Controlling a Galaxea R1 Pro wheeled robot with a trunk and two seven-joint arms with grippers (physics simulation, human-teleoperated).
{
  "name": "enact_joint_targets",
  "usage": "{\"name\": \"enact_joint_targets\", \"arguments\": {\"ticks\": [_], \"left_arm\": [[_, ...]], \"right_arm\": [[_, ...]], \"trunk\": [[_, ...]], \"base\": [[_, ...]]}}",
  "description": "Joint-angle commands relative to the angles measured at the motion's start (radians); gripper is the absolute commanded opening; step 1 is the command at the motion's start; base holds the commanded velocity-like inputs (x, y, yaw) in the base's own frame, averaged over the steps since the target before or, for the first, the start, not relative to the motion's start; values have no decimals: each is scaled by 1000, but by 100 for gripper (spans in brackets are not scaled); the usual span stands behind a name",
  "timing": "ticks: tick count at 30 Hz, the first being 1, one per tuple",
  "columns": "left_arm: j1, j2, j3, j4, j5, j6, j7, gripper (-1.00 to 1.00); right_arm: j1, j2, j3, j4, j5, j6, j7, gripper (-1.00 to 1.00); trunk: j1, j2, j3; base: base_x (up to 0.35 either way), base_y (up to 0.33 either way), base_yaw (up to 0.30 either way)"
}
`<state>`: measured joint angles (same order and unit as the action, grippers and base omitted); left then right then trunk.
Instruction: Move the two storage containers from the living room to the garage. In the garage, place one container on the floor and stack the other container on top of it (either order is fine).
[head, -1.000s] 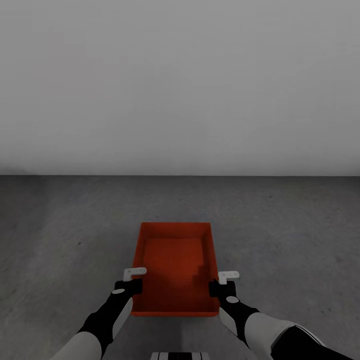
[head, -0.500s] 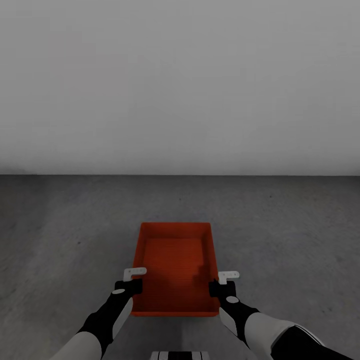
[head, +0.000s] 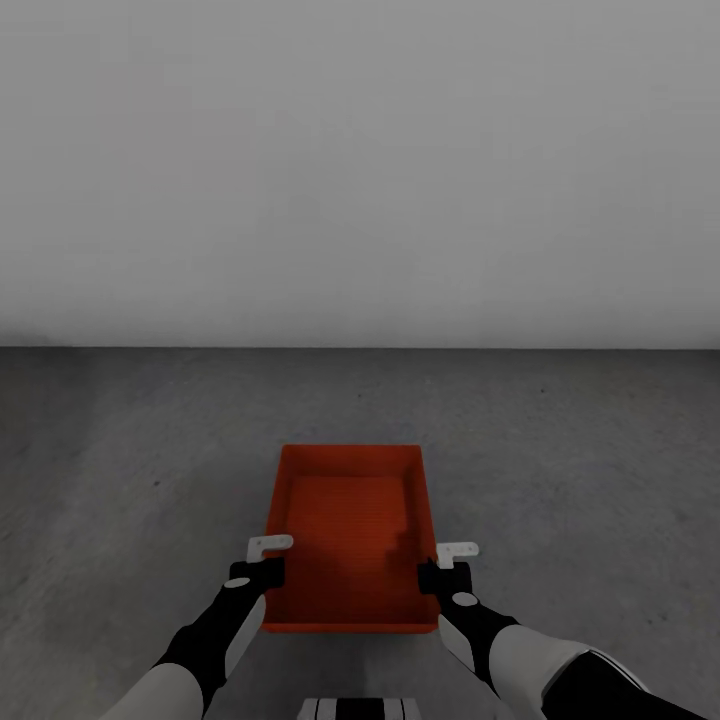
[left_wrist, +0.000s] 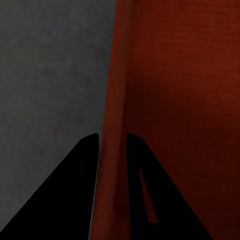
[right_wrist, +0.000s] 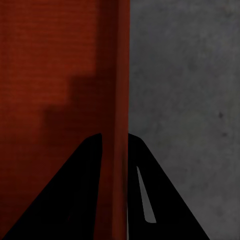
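Plain white wall (head: 360, 170) met the dark grey floor (head: 580, 470) of the garage. One storage container (head: 350, 535) sat low over that floor, each long wall clamped between jaws: left gripper (head: 262, 562), right gripper (head: 447, 566). Judging by this, one container had arrived; releasing it, then fetching and stacking the second, remained.

We see dim, flat, even light with no glare. The wall (head: 360, 170) fades from pale grey at centre to darker corners. The floor (head: 560, 470) is mottled and soft, slightly blurred. Inside the tray (head: 350, 530), a blocky shadow lies at lower right. In both wrist views the fingers (left_wrist: 75, 195) are pure black silhouettes, and textures look coarse and smeared.
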<state>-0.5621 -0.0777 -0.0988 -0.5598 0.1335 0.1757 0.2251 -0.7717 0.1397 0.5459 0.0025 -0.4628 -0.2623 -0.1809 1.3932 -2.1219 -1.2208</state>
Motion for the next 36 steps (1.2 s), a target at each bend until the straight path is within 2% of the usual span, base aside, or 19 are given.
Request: {"name": "enact_joint_targets", "arguments": {"ticks": [1, 10, 36], "left_arm": [[-1, 0, 9, -6, -16, 8, 27, -100], [-1, 0, 9, -6, -16, 8, 27, -100], [-1, 0, 10, -6, -16, 8, 27, -100]], "right_arm": [[0, 0, 0, 4, -28, -8, -6, -100], [0, 0, 0, 4, -28, -8, -6, -100], [0, 0, 0, 4, -28, -7, -6, -100]], "trunk": [[0, 0, -1], [31, -56, -26], [31, -56, -26]], "base": [[0, 0, 0], [0, 0, 0], [0, 0, 0]]}}
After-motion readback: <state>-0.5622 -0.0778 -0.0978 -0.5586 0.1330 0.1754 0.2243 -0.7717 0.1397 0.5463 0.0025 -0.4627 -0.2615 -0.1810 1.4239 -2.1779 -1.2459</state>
